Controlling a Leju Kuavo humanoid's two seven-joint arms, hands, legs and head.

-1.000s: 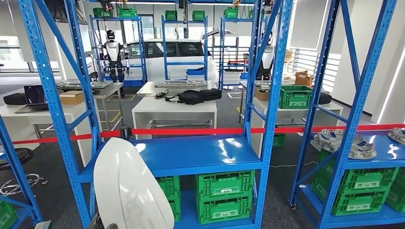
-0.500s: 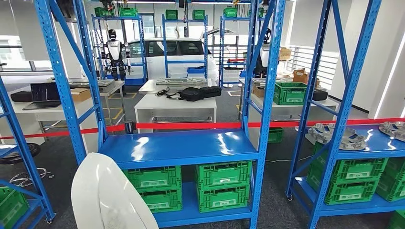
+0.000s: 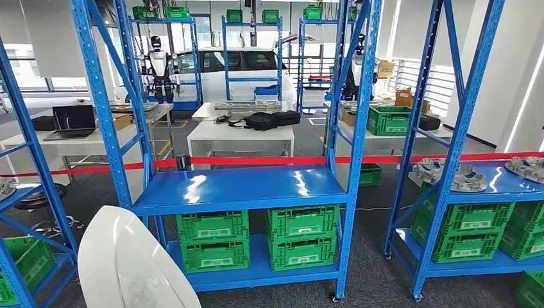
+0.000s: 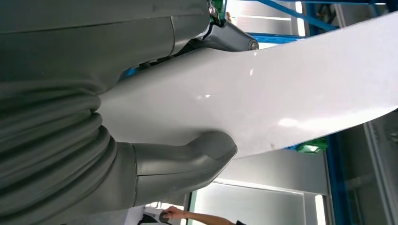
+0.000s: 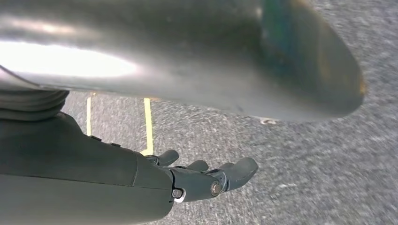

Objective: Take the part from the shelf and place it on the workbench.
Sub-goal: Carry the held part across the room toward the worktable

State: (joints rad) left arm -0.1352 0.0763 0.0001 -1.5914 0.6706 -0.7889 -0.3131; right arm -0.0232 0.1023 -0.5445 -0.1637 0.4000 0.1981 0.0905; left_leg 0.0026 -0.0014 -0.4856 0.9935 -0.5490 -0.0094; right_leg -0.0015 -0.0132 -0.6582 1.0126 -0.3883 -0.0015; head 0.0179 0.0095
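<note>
Gripping the white part (image 4: 263,93) in my left hand (image 4: 141,122), thumb underneath; right hand (image 5: 141,183) hangs empty, fingers loosely apart. Its glossy surface could slip, or clip a blue shelf (image 3: 237,189) post.

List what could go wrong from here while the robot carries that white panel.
1. The white panel is broad and glossy, and the left hand holds it at one edge with the thumb pressed on its face; it might slip.
2. The blue shelf posts stand close by; the panel could clip one in a turn.
3. The right hand hangs free and gives no support.
</note>
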